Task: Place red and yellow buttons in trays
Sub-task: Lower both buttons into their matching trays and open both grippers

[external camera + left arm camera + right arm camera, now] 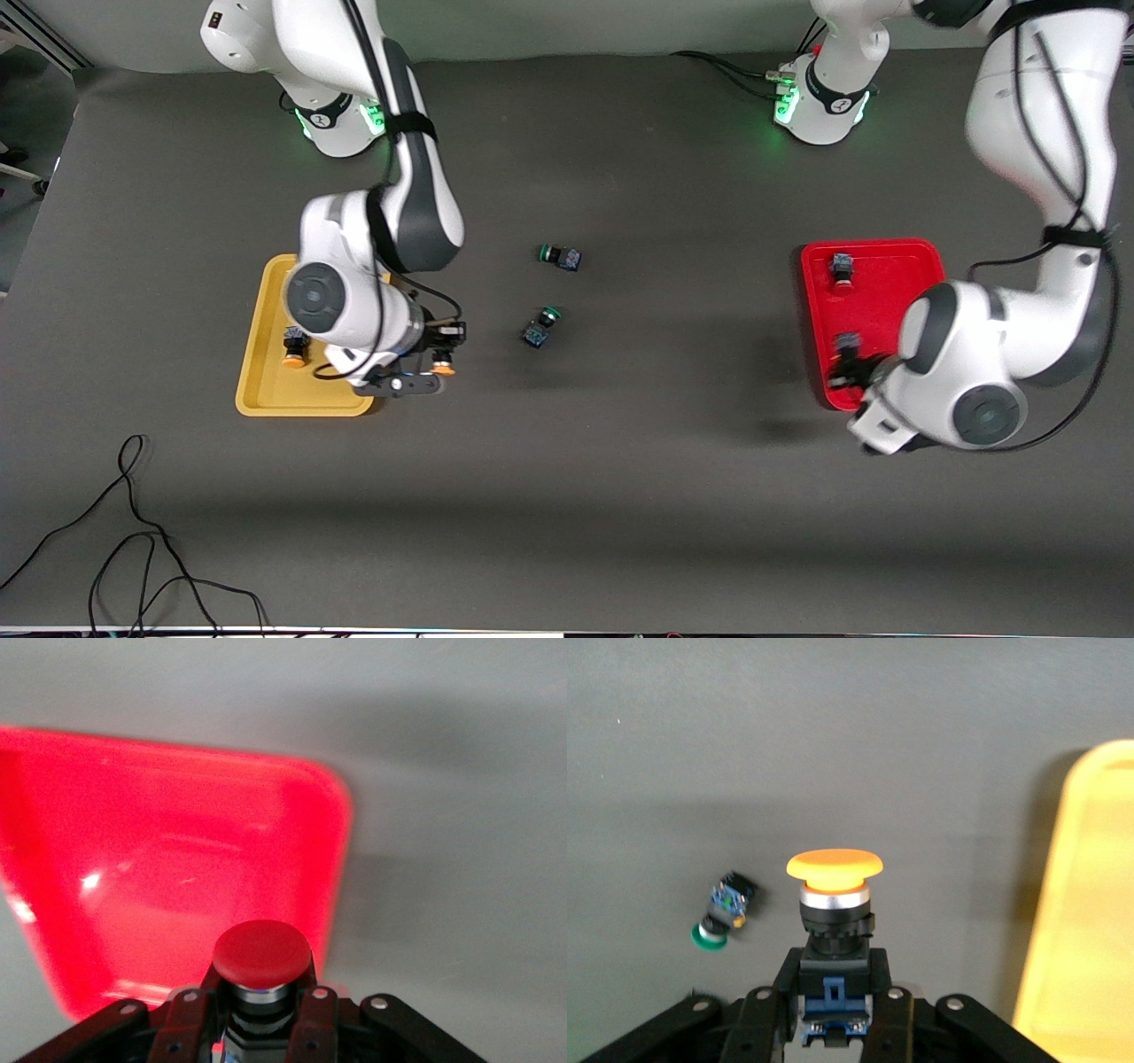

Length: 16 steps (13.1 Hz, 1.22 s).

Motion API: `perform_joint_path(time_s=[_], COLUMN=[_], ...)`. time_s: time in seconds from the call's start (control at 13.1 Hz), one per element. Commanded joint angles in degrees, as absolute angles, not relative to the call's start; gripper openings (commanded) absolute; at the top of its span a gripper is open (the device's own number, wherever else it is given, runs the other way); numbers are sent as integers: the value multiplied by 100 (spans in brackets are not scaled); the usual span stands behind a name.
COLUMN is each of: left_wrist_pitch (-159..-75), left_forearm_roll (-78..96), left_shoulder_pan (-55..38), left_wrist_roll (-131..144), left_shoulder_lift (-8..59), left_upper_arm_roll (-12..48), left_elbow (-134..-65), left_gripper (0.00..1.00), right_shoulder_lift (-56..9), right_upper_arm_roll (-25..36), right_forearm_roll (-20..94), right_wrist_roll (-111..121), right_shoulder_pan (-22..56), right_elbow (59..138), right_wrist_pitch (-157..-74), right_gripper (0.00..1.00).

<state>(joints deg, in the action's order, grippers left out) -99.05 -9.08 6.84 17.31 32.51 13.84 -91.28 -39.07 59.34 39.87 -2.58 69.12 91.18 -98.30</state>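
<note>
My right gripper (440,361) is shut on the black-and-blue body of a yellow-capped button (834,865). It holds the button over the dark mat just beside the yellow tray (266,390), whose rim shows in the right wrist view (1090,904). Another yellow button (295,346) lies in that tray. My left gripper (848,361) is shut on a red-capped button (262,954) over the corner of the red tray (886,292) nearer the front camera; the tray also shows in the left wrist view (177,859). Another red button (842,270) lies in that tray.
Two green-capped buttons lie mid-table: one (561,257) farther from the front camera, one (540,326) nearer, which also shows in the right wrist view (722,912). Black cables (133,532) lie on the mat near the front edge at the right arm's end.
</note>
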Motion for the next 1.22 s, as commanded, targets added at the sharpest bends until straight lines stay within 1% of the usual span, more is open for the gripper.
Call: perform_joint_path(time_s=[0.0,0.15,0.23,0.38,0.46,0.54,0.61,0.77,0.92,0.99,1.07,1.15], left_wrist_pitch=[-10623,-11247,-11537,-12143,-12303,-12348,-12279,-11938,-11550,-11471,-11391,-11330], left_forearm_roll=[-1185,-1485,-1503,-1643,-1644,-1644,-1644,-1582,-1556,-1538,-1442,-1363], left_shoulder_pan=[1246,1651,1705,1924,2038,2056,2057,2013,1978,2004,1995,1978], left_wrist_roll=[1057,635,607,519,458,457,457,501,510,518,545,467], left_shoulder_lift=[2321,2399,2521,2619,2724,2786,2786,2611,2331,2120,1857,1533], left_upper_arm_roll=[1424,1424,1415,1415,1415,1415,1424,1450,1555,1695,1731,1740], left_elbow=[-10702,-11012,-11126,-11381,-11408,-11399,-11399,-11339,-11119,-11040,-10969,-10899], left_gripper=[0,0,0,0,0,23,99,100,100,100,100,100], right_shoulder_lift=[-3500,-2999,-2893,-2857,-2839,-2891,-2987,-3487,-3813,-3841,-3850,-3850], right_upper_arm_roll=[6117,6265,6562,6776,6785,6750,6706,6453,6285,6249,6240,6240], right_forearm_roll=[3194,2928,2918,2988,3110,3433,3837,4523,4833,4860,4860,4860], right_wrist_roll=[-352,23,461,1376,1658,1957,2308,2740,2883,2865,2857,2822], right_shoulder_pan=[6943,6926,6943,6908,6873,6873,6864,6786,6724,6724,6698,6645], right_elbow=[9376,10051,10446,11185,11632,12037,12302,12428,12419,12419,12402,12384], right_wrist_pitch=[-9563,-9702,-9912,-10569,-11121,-11658,-12002,-12173,-12173,-12173,-12173,-12164], right_gripper=[20,20,20,20,20,20,20,20,21,32,47,82])
